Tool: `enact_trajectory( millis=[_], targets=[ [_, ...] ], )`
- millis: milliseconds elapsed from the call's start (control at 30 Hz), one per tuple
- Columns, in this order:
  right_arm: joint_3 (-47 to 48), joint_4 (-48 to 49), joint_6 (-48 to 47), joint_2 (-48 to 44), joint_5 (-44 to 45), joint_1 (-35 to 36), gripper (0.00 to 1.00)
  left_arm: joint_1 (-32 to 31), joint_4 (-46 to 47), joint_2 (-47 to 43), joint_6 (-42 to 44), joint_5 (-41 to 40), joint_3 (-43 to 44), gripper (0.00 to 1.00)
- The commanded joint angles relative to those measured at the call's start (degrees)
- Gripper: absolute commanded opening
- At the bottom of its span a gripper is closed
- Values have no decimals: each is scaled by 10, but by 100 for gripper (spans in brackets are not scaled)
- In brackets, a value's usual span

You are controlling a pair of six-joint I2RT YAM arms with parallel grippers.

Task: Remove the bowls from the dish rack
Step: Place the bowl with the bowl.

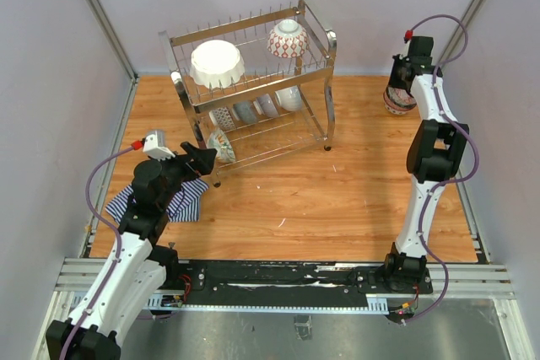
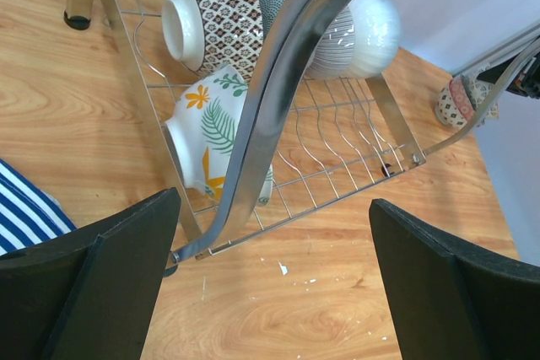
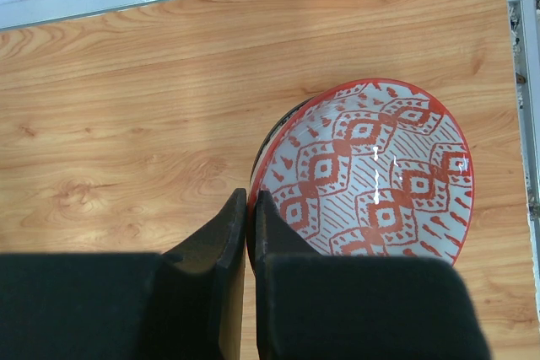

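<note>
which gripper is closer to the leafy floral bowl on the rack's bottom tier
Left. The left gripper sits open just outside the end of the dish rack, by the floral bowl; the right gripper is across the table, at the red-patterned bowl.

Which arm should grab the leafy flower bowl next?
Probably left: the left gripper is open, facing that floral bowl in the chrome wire dish rack. The right gripper is shut on the rim of a red-patterned bowl.
</note>
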Motion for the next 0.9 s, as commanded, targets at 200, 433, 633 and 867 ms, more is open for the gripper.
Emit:
enact_trajectory(
  millis=[200,433,633,867],
  targets=[
    [2,10,1,11,-2,-9,4,-4,21,1,1,5,4,100],
    [-1,9,3,15,-2,-9,10,-4,21,3,2,4,4,100],
    [0,10,6,18,-3,-9,21,-3,20,0,3,3,2,100],
    [0,10,8,14,-5,-9,24,-4,20,-4,3,0,-1,100]
  ],
)
